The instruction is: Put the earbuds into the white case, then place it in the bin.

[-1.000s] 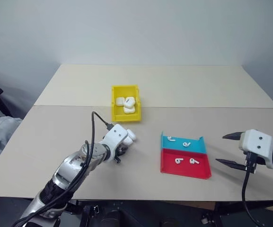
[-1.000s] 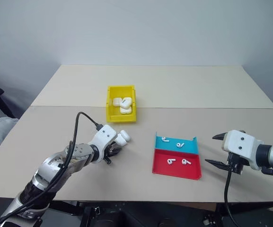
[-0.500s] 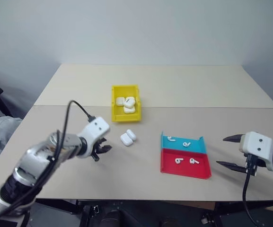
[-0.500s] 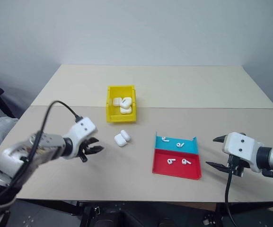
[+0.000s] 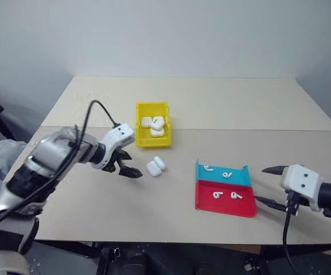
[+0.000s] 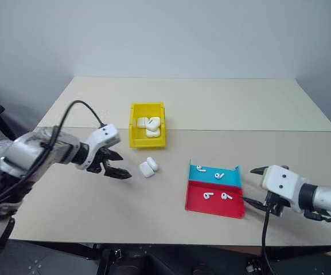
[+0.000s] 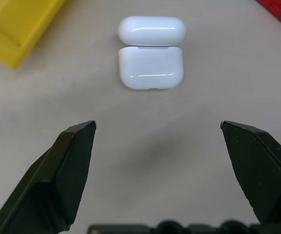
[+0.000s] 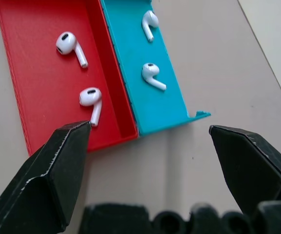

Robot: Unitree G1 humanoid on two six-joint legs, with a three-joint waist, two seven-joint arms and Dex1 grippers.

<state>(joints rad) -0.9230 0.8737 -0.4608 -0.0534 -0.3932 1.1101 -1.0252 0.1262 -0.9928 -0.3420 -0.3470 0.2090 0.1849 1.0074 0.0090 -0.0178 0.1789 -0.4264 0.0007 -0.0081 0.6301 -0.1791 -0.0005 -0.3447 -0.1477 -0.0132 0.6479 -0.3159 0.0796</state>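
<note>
White case (image 7: pixel 150 52) lies open on the tabletop (image 5: pixel 154 200), just right of the left gripper (image 5: pixel 126 165), whose jaws gape empty; the right gripper (image 8: pixel 150 161), also wide and empty, hovers near the tray's earbuds (image 8: pixel 82 73). Tiny glossy buds could slip while being pinched. Contents of the yellow bin (image 5: pixel 152 107) blur together.

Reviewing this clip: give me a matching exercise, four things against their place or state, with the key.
Things:
1. open white case
2. earbuds
3. yellow bin
4. left gripper

Places or states:
A. holds several white cases
B. lie in the blue-and-red tray
C. lies on the table between bin and tray
D. open, beside the case, holding nothing

Pairs: 1-C, 2-B, 3-A, 4-D
</note>
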